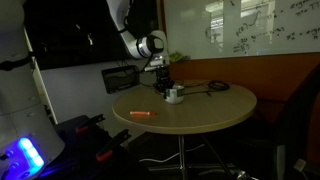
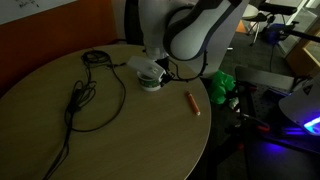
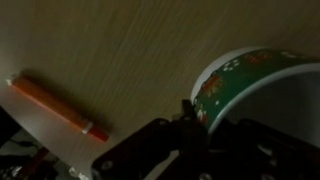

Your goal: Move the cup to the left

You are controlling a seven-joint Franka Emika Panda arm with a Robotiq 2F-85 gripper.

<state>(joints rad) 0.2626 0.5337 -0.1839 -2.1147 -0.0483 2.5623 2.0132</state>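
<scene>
Where cup point(image 3: 262, 95) is shifted left, it is kept level, orange marker point(image 3: 55, 105) avoided; gripper point(image 2: 148, 70) is nearly closed, on the cup rim.

Dim room, round table at the centre.
A round tan table point(image 1: 215, 112) on a single pedestal was recorded in both exterior views. In an exterior view a whiteboard point(image 1: 255, 25) covered in writing was seen on the back wall, above an orange-brown panel point(image 1: 270, 68). A dark screen point(image 1: 75, 30) was set to one side. The floor was left in shadow, broken only by a blue-violet glow point(image 1: 25, 155).
</scene>
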